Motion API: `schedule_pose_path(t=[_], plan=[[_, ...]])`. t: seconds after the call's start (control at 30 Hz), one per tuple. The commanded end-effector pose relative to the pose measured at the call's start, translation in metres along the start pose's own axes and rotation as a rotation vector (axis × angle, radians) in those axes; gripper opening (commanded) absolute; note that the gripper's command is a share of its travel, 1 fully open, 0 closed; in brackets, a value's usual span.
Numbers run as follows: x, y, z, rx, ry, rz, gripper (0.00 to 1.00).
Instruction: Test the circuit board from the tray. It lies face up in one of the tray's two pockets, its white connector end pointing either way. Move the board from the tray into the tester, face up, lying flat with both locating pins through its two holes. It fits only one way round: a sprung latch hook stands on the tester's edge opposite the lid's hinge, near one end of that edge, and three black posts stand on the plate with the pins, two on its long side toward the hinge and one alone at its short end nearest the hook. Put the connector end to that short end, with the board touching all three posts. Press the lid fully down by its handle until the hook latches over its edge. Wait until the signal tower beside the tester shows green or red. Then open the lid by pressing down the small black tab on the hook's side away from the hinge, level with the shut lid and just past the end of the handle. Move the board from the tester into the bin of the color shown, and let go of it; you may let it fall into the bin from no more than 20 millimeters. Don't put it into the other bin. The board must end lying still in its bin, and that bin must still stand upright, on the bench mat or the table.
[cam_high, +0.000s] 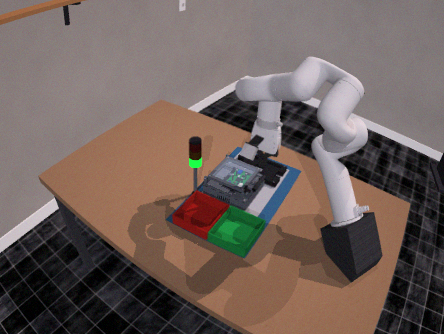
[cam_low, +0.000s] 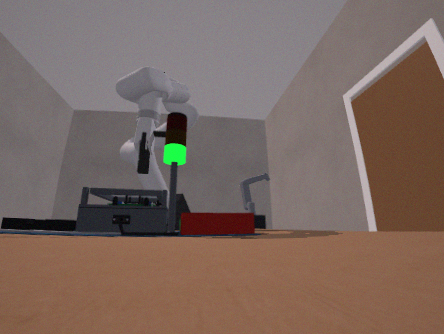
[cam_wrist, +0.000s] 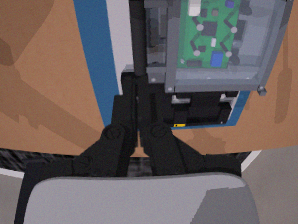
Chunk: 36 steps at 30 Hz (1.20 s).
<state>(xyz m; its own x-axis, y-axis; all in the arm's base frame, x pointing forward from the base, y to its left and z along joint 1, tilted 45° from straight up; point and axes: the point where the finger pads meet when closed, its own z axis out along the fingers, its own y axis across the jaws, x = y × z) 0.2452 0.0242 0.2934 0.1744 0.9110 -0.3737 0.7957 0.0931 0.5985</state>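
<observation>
The green circuit board (cam_wrist: 212, 26) lies in the grey tester (cam_high: 234, 181) under the shut clear lid (cam_wrist: 220, 30). It also shows in the top view (cam_high: 237, 175). The signal tower (cam_high: 195, 155) beside the tester shows green (cam_low: 174, 153). My gripper (cam_wrist: 137, 91) is shut with nothing between its fingers. It hangs above the black handle strip (cam_wrist: 136, 36) along the lid's edge. In the top view the gripper (cam_high: 256, 148) is over the tester's far side. The hook and its tab are too small to pick out.
The red bin (cam_high: 200, 212) and the green bin (cam_high: 236, 230) stand side by side on the blue mat in front of the tester. The black tray (cam_high: 274, 172) lies beside the tester, at the end away from the bins.
</observation>
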Motion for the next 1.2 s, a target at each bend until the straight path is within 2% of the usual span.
schedule_pose_path(t=[0.0,1.17], plan=[[0.0,0.001,-0.001,-0.002,0.0,0.0,0.0],[0.0,0.001,-0.013,-0.002,0.0,0.001,0.0]])
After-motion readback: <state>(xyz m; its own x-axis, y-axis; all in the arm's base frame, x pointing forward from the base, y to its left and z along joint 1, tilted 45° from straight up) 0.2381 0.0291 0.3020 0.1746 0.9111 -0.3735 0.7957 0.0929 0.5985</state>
